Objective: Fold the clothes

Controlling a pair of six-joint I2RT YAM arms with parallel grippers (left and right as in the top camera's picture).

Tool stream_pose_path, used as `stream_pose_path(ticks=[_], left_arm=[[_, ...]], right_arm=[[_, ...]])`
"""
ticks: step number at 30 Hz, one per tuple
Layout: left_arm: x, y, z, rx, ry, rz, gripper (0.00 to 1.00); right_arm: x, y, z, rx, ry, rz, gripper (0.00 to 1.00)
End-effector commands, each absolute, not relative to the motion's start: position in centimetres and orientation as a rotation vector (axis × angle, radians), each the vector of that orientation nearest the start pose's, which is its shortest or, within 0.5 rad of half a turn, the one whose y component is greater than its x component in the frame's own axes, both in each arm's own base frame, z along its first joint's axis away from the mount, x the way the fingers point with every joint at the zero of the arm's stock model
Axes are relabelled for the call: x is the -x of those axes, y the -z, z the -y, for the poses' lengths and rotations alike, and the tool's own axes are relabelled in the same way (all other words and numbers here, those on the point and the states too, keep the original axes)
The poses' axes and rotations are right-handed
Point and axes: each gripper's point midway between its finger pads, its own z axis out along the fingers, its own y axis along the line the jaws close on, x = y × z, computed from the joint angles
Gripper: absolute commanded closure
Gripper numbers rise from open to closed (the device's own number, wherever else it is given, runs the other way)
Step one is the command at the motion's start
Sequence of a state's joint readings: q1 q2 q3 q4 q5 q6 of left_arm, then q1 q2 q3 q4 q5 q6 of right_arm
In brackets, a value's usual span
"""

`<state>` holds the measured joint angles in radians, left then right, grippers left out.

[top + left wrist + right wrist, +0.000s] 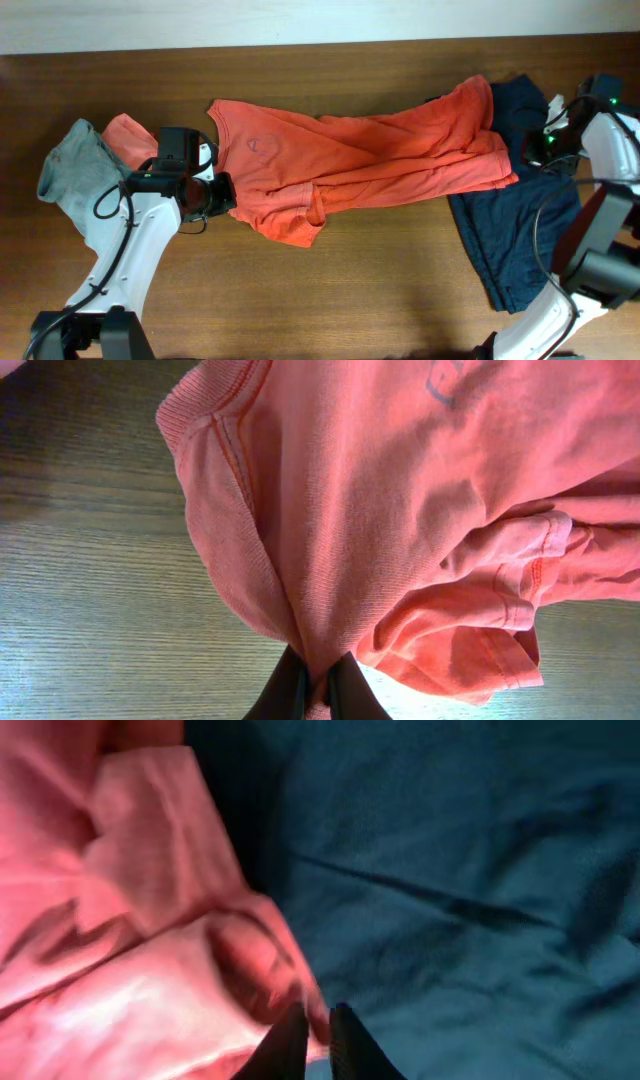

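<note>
The clothes lie across the table. A coral-orange T-shirt (360, 160) is stretched out between both arms. My left gripper (228, 196) is shut on a bunched fold of the shirt's left edge; in the left wrist view the coral-orange T-shirt (400, 510) is pinched between the two dark fingers of the left gripper (318, 678). My right gripper (522, 154) sits at the shirt's right end, above a navy garment (520, 235). The right wrist view is blurred, but the right gripper (318, 1018) has its fingers close together with the shirt's coral edge (150, 990) below them.
A grey-teal piece (68, 168) and a second coral piece (125, 133) lie at the far left, beside the left arm. The navy garment (470, 870) runs under the shirt's right end toward the table's front edge. Bare wooden table (380, 290) shows in front.
</note>
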<state>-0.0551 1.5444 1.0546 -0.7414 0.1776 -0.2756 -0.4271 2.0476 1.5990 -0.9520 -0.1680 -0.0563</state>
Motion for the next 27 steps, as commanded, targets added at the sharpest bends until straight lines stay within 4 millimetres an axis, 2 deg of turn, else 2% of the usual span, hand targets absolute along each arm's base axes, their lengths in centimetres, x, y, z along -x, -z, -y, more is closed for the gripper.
stream_pose_path(ticks=[1,8,13,17,20,24,27], left_arm=[[-33.5,-8.6,4.8,0.243,0.315,-2.804,1.0],[-33.5,-8.6,4.8,0.243,0.315,-2.804,1.0],[-33.5,-8.6,4.8,0.243,0.315,-2.804,1.0],[-33.5,-8.6,4.8,0.243,0.315,-2.804,1.0],[-33.4,-8.6,4.8,0.243,0.314,-2.805,1.0],[-33.4,-8.6,4.8,0.239,0.313,-2.807,1.0],[-33.4,-8.6,4.8,0.239,0.313,-2.808,1.0]], right_arm=[[-40.6,-3.5,16.0,-0.533,-0.209,-2.893,0.85],[-40.5,0.7,17.6,-0.591,-0.211,-2.922,0.85],[-39.9,2.2,19.9,-0.649,-0.147,-2.918,0.85],[-38.3,2.2,25.3,-0.887,0.051,-2.841,0.86],[-37.2,2.1,28.4,-0.976,0.075,-2.775,0.85],[-35.3,1.9,31.7,-1.105,0.098,-2.698,0.85],[-34.4,1.7,33.2,-1.152,0.107,-2.669,0.83]])
